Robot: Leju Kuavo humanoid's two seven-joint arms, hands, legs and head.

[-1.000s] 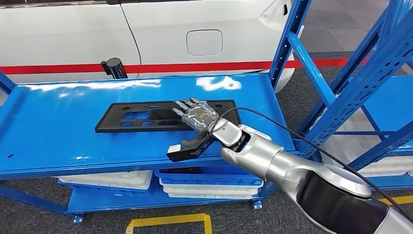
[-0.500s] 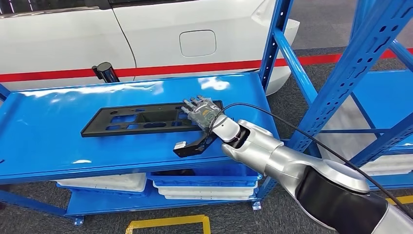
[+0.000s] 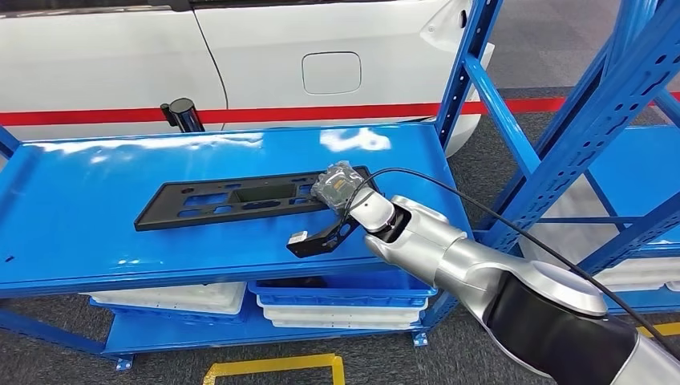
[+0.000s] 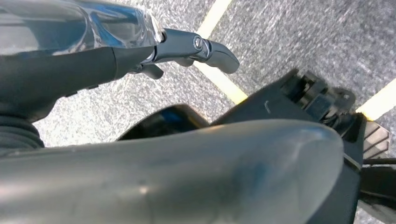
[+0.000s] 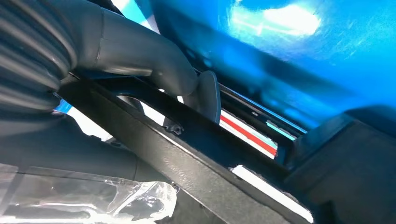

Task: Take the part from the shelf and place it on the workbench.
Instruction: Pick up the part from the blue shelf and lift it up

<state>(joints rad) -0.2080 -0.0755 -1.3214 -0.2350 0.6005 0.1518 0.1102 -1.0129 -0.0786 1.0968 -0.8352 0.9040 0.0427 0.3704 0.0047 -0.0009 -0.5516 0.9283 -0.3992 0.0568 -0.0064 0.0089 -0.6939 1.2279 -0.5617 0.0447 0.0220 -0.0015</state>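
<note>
Part's (image 3: 240, 196) right end under right hand (image 3: 337, 186)

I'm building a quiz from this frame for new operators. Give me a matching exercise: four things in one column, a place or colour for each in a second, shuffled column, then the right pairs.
Column one:
1. black part
2. right hand
3. white trays
4. car

Column two:
A. white with a red stripe, behind the shelf
B. lying flat on the blue shelf top
C. on the lower level, under the shelf top
D. at the part's right end, fingers curled onto it

Pairs: 1-B, 2-D, 3-C, 4-A
</note>
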